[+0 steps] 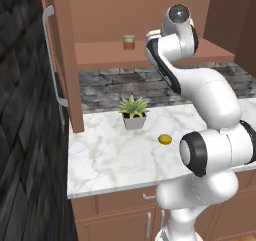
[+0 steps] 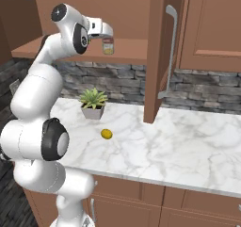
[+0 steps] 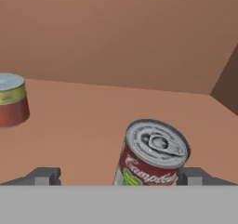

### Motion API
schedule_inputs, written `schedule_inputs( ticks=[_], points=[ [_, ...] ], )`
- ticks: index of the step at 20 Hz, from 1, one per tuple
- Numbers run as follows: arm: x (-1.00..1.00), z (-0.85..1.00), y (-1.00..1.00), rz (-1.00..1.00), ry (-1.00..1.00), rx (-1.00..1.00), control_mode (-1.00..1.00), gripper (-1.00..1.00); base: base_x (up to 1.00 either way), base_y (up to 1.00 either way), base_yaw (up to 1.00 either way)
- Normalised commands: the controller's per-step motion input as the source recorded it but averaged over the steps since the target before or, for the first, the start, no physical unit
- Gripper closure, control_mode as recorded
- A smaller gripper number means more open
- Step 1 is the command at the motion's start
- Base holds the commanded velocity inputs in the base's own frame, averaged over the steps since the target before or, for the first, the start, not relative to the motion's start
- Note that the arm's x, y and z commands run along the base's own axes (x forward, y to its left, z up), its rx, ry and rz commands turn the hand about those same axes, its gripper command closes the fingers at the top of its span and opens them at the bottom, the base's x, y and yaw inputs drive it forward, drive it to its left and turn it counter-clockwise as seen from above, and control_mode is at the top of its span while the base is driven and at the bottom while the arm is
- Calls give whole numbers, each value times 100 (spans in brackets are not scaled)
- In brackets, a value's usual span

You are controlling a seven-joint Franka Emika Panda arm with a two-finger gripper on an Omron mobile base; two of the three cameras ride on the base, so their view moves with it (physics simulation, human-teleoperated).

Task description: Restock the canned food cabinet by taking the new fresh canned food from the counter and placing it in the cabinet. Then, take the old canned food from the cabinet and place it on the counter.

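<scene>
The new squat red-orange can (image 1: 129, 42) stands on the inner shelf of the open brown cabinet (image 1: 100, 52); the hand view has it at the left (image 3: 11, 100). The old, taller can (image 3: 153, 155), with a pull-tab lid and a label marked in red and green, stands on the same shelf to its right. My gripper (image 3: 118, 176) is open and hangs over the old can, fingertips (image 3: 44, 176) spread wide to either side of it. From the right base view the gripper (image 2: 108, 38) sits just above the old can (image 2: 108, 47). The marble counter (image 1: 110, 155) lies below.
A potted plant (image 1: 133, 112) and a small yellow lemon (image 1: 164, 139) sit on the counter under the shelf. The cabinet door (image 2: 157, 52) with its grey bar handle (image 2: 170, 47) stands open to the right of my arm. A stone backsplash runs behind.
</scene>
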Motion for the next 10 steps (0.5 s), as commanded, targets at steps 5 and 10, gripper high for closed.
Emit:
schedule_inputs(
  ticks=[5,10],
  points=[
    [7,4,-24,0,-8,10,-100,-100,0,0,0],
    [10,-17,-10,0,1,10,-100,-100,0,0,0]
  ],
)
